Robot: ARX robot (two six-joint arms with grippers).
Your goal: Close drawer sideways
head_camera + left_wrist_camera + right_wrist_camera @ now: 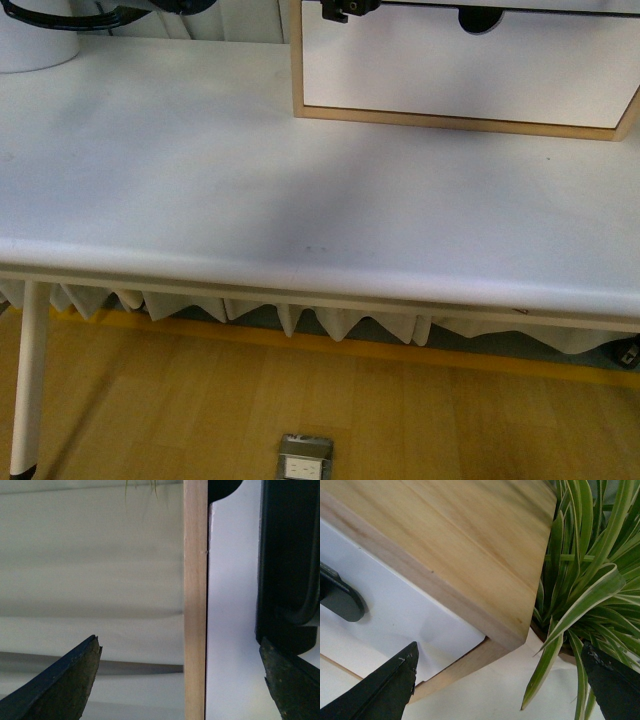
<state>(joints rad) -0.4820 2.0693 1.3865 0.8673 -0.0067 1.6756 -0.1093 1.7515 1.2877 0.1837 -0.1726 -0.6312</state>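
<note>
The light-wood cabinet [310, 60] stands at the far right of the white table. One of its white fronts [470, 70], with a dark semicircular notch, shows in the front view; no handle shows there. In the left wrist view the drawer [232, 610] lies beside the wood frame edge [195, 600], with its black bar handle [287, 555]. My left gripper [180, 685] is open, its jaws on either side of that frame edge. In the right wrist view the drawer [395, 615] and handle end [340, 600] sit under the wood top [450, 535]. My right gripper [495, 690] is open and empty.
A striped green plant [590, 580] stands close to the cabinet's corner, by my right gripper. A white object sits at the table's far left. A small black part [345, 8] shows at the cabinet's upper left.
</note>
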